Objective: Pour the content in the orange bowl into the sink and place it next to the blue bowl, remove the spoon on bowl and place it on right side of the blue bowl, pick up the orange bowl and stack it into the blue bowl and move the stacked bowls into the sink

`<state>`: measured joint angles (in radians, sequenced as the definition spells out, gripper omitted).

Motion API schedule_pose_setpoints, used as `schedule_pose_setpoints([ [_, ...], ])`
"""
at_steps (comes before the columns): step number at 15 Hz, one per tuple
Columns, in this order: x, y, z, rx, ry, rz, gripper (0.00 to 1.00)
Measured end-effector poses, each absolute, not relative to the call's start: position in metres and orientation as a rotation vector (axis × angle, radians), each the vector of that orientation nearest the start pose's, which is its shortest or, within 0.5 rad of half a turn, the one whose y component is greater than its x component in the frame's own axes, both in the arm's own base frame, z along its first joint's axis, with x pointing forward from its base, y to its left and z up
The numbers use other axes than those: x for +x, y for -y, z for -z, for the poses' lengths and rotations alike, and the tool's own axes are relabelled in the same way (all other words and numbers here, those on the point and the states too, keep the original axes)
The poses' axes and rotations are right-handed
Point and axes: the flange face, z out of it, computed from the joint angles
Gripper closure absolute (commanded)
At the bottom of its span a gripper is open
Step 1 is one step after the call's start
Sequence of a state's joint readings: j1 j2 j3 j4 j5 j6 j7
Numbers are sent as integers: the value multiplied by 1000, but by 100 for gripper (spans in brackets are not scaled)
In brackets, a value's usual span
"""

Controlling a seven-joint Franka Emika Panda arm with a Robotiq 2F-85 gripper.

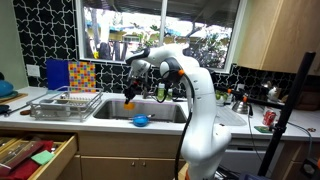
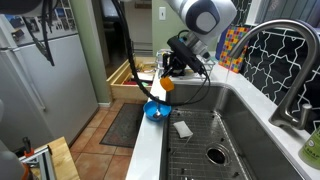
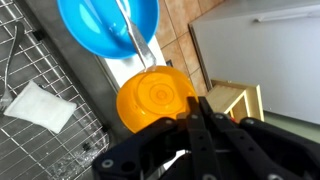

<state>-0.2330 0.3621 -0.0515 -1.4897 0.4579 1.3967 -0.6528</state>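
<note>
At the wrist view's centre the gripper (image 3: 195, 110) pinches the tilted orange bowl (image 3: 155, 97) by its rim, just below the blue bowl (image 3: 105, 25) holding the spoon (image 3: 128, 35), likely to set it alongside.

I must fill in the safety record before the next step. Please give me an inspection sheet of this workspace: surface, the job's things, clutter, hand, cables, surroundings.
Surface: pale countertop around the sink; a wire grid lies on the sink floor.
Job's things: orange bowl lifted, close to the blue bowl; the blue bowl sits on the counter edge with a spoon in it.
Clutter: white cloth on the grid; dish rack; red can.
Hand: hand shut on the orange bowl's rim.
Cables: black cable loops down from the arm.
Surroundings: faucet, open drawer, fridge.
</note>
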Motion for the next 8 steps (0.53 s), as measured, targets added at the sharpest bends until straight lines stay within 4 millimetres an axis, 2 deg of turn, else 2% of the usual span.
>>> schedule_pose_setpoints([
  [2, 606, 80, -447, -2546, 555, -305, 99],
  [5, 606, 35, -442, -2611, 744, -322, 96],
  [6, 605, 25, -442, -2617, 785, -319, 96],
  [8, 603, 20, -443, -2622, 812, -319, 96],
])
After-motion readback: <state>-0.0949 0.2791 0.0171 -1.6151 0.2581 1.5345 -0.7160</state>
